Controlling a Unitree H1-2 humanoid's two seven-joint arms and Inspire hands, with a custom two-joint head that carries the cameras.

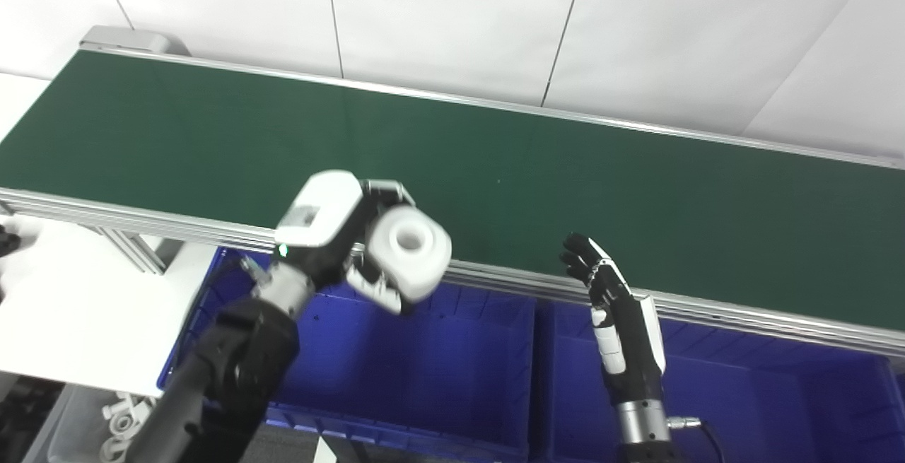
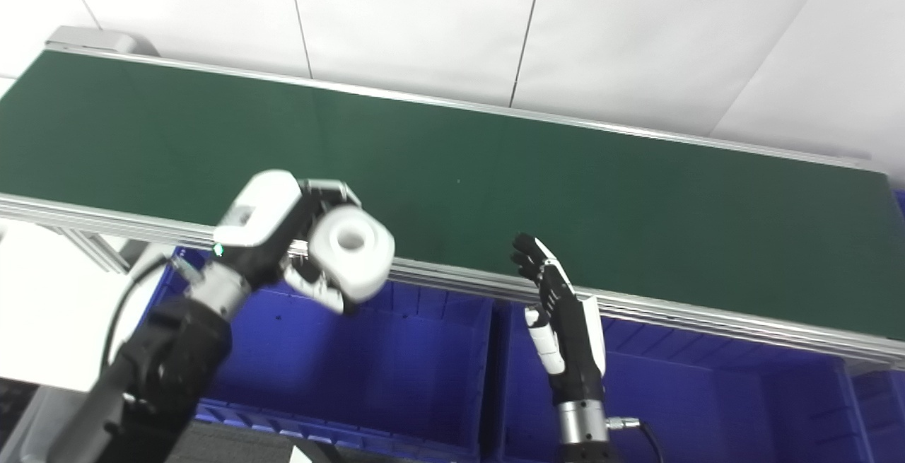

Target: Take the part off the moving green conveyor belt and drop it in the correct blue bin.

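A white part point(image 1: 409, 249), a rounded block with a round hole in its face, is held in the left hand point(image 1: 339, 233), whose fingers point(image 1: 375, 286) are closed around it from behind and below. Hand and part are raised over the near aluminium rail of the green conveyor belt point(image 1: 565, 166), above the far edge of the left blue bin point(image 1: 452, 378). The hole in the part is turned up and toward the cameras. The part is clear of the belt and of the bin.

The right hand point(image 1: 614, 307) is held upright beside the near rail, over the far left corner of the right blue bin point(image 1: 778, 399). Its fingers point(image 1: 583, 254) are extended and slightly spread, with nothing held; the fingertips are seen against the near edge of the belt.

The belt's green face is seen running from upper left to lower right, and nothing is seen lying on it. The two bins stand side by side just below the near rail. Small white pieces point(image 1: 124, 420) are seen in a grey tray point(image 1: 60, 420) at the lower left corner, too small to be made out.
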